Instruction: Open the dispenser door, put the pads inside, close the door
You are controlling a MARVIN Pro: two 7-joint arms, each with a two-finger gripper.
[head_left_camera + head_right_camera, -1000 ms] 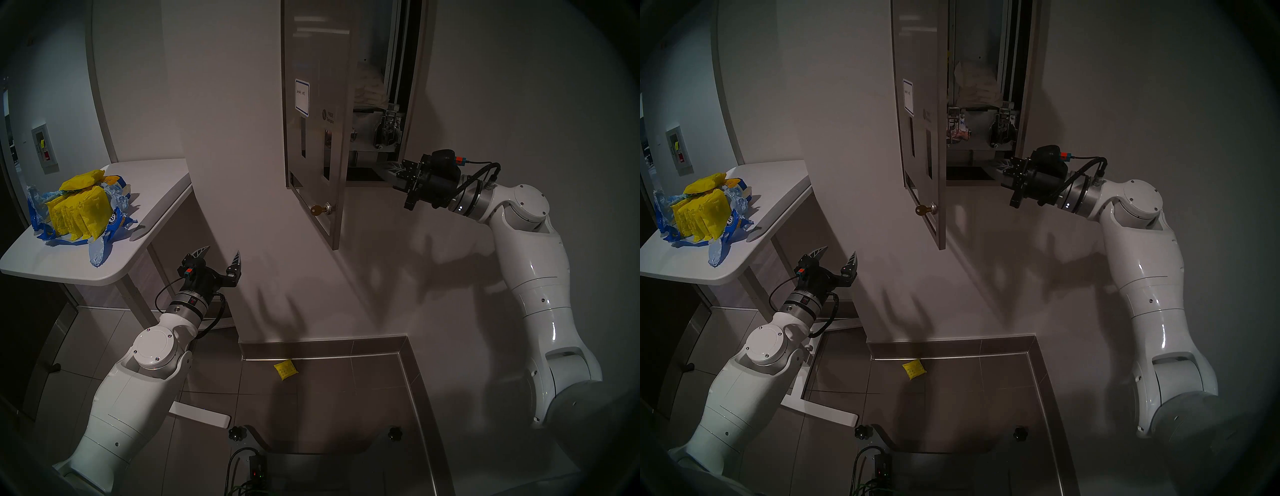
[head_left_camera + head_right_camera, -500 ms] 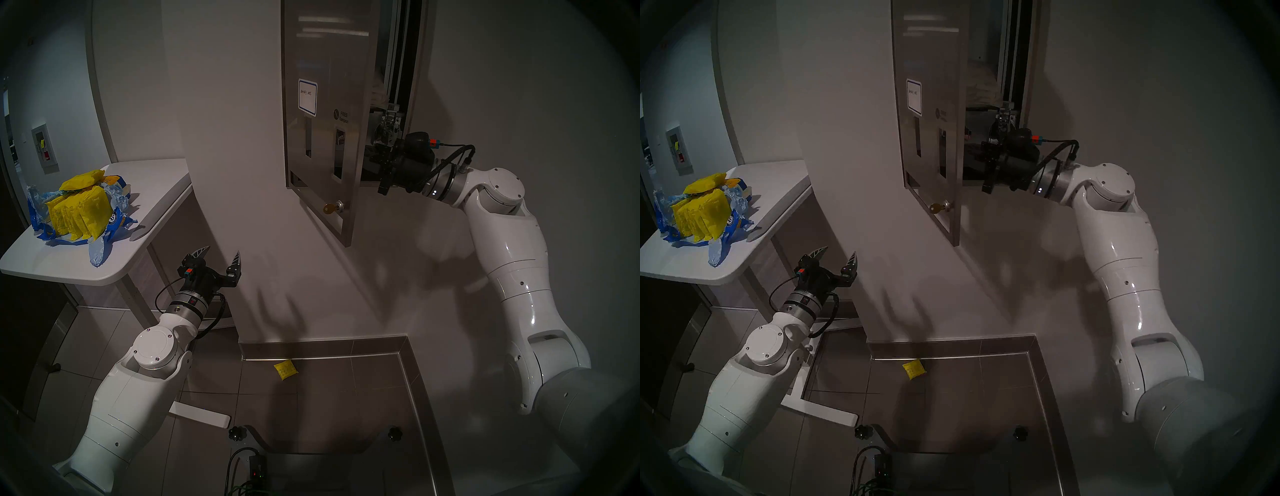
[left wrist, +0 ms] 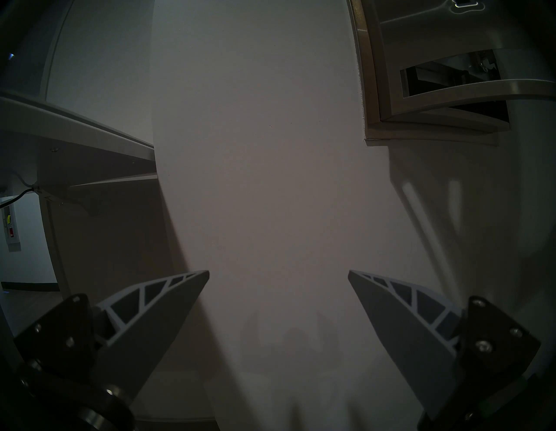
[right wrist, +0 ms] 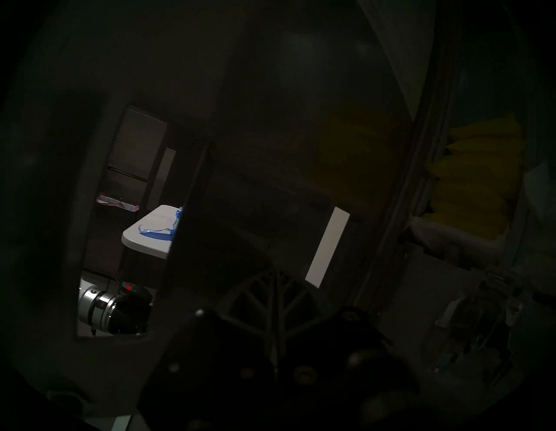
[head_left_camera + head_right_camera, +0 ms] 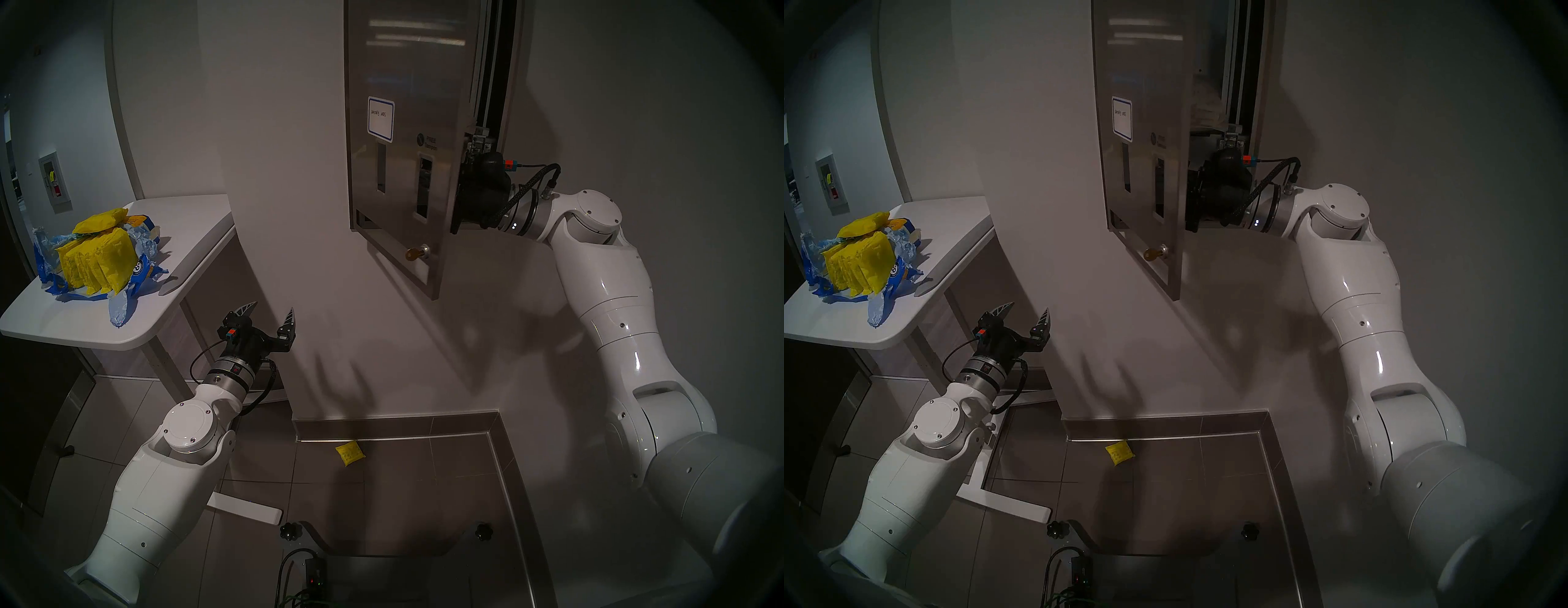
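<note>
Right gripper (image 4: pixel 275 289), its two fingers pressed flat together and empty, reaches in behind the half-open dispenser door (image 5: pixel 403 140), with only its dark body showing past the door's free edge in the head views. That brushed-steel door hangs ajar from the wall cabinet, hinged on its left side, a blue-bordered white label (image 5: pixel 380 117) on its face and a brass key (image 5: pixel 412 254) in the lock near its lower edge. From the right wrist camera, very dark, the back of the door fills the frame, and yellow pads (image 4: pixel 481 180) show dimly inside the cabinet at the right. Left gripper (image 5: pixel 268 313) hangs low beside the wall with its fingers spread wide and nothing between them, just off the corner of the white desk (image 5: pixel 127 331). On that desk a stack of yellow pads (image 5: pixel 96 259) sits in a torn blue plastic bag (image 5: pixel 123 310). One more yellow pad (image 5: pixel 350 454) lies on the tiled floor (image 5: pixel 403 488) close to the baseboard, well below the door and apart from both arms.
</note>
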